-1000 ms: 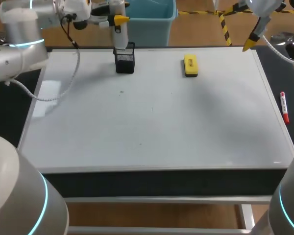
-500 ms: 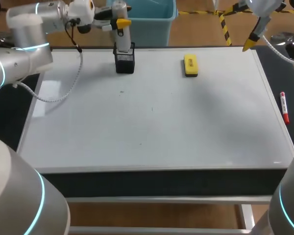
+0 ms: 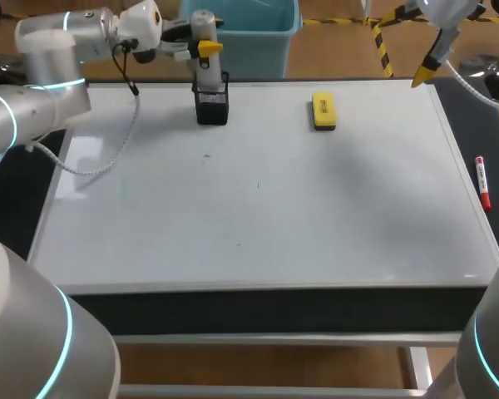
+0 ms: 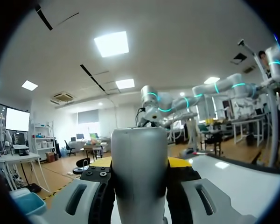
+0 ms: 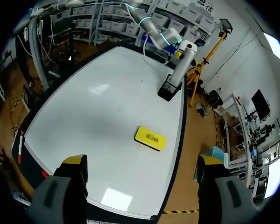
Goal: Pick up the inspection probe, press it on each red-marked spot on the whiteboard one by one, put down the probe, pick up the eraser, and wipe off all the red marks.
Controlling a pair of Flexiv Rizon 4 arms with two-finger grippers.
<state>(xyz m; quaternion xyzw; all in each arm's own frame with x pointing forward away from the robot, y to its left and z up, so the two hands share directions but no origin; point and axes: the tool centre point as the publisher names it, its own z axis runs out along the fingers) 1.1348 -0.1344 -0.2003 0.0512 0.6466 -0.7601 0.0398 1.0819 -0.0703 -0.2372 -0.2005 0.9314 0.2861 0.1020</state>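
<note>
A wide white rectangular whiteboard (image 3: 316,216) is lying flat on a dark table (image 3: 274,309), covering most of it. On the board, a small black wire-mesh holder (image 3: 211,108) is standing far, left of centre, and a yellow block eraser (image 3: 323,110) is lying far, right of centre. A red-and-white marker pen (image 3: 482,182) is resting on the table just beyond the board's right edge.

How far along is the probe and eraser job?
Probe pick-up finished. In hand: left gripper, fingers shut on the probe, which is being lowered into the black holder. No red marks show on the whiteboard, only tiny specks. Left: eraser lies ungripped on the board; right gripper open, empty.
</note>
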